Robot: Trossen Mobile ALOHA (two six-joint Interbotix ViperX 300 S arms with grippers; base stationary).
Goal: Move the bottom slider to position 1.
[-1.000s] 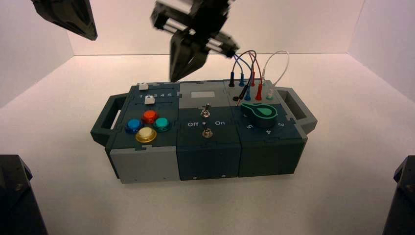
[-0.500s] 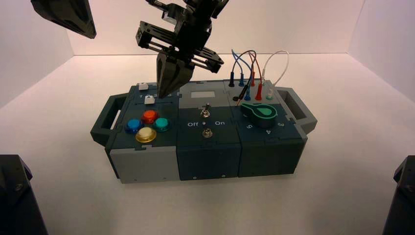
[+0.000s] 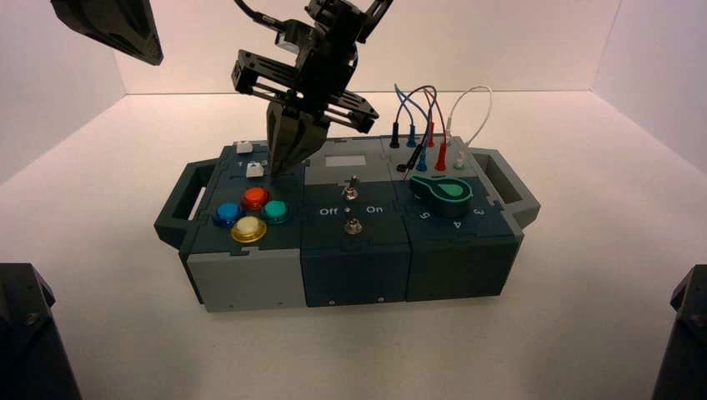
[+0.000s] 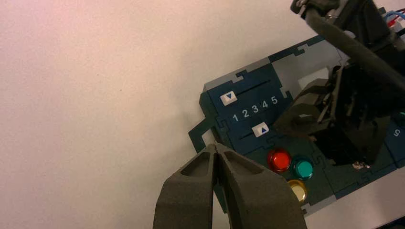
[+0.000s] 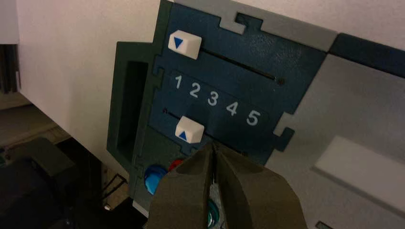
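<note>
— Where do we find the bottom slider (image 5: 189,130)?

— On the dark teal panel at the box's (image 3: 350,250) left end, in the track nearer the coloured buttons (image 3: 250,214). In our right wrist view its white knob with the blue triangle sits roughly under the 2, a little short of position 1 (image 5: 178,82). Its twin, the top slider (image 5: 184,46), is already parked at the 1 end of its own track.

— How do we expect it to handle?

— We judge it a light, hard plastic cap, smooth and rather slippery, running stiffly in a narrow slot. Pinching it looks needless; a push on its side face, the one towards the higher numerals, should carry it along the track. The risk we see is the tip riding over the top.

— And our arms?

— Our right gripper (image 3: 282,162) points steeply down over the panel, fingers pressed together into one blunt tip, just beside the knob on that higher-numeral side; we cannot tell whether it touches. Our left gripper (image 4: 216,150), also closed, hangs high off the box's left end, idle.
</note>
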